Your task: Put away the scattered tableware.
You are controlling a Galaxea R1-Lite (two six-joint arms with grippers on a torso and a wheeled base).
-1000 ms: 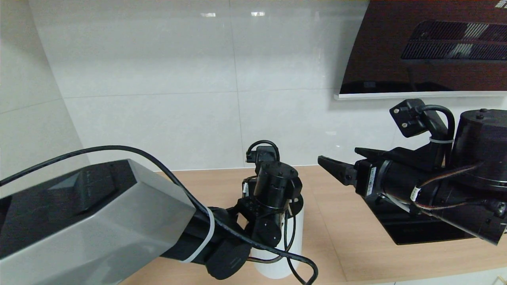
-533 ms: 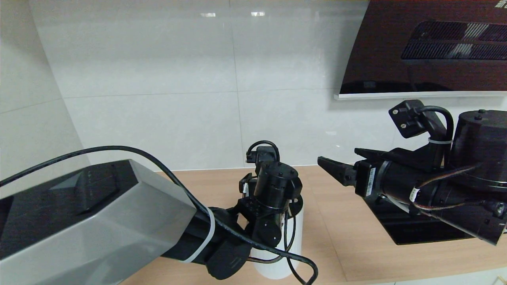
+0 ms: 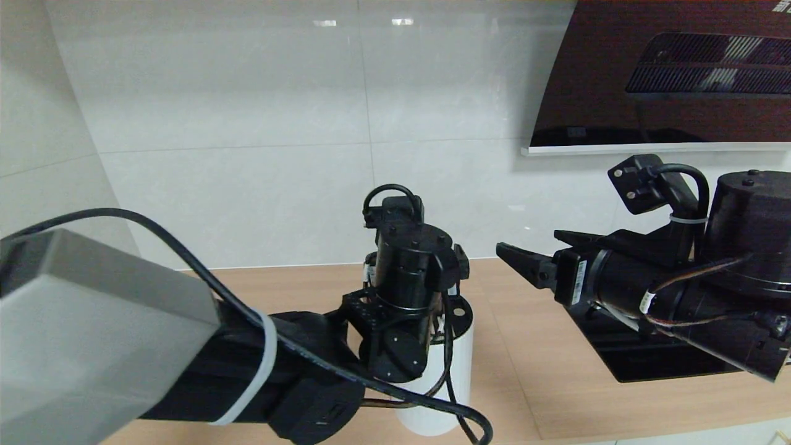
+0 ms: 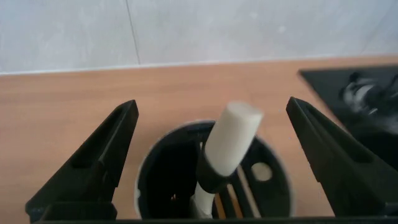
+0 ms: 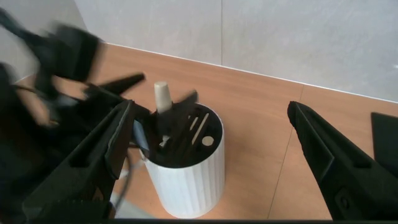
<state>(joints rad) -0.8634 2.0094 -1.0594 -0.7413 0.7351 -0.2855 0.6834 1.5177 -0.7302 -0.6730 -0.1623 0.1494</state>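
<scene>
While the left gripper point(image 4: 211, 107) gapes empty over the lower-centre holder point(image 3: 435, 395), a cream handle point(image 4: 233, 134) stands inside. Mid-right, the right gripper point(image 3: 526, 245) spreads empty.

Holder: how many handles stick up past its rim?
1. A cream handle leans up out of the white holder, between the left gripper's open jaws. Thin sticks sit lower inside, and more may be hidden.

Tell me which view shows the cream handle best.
Left wrist view: the handle is close and central, rising from the holder. Right wrist view has it smaller, farther off. In the head view, the left arm covers the holder's top.
</scene>
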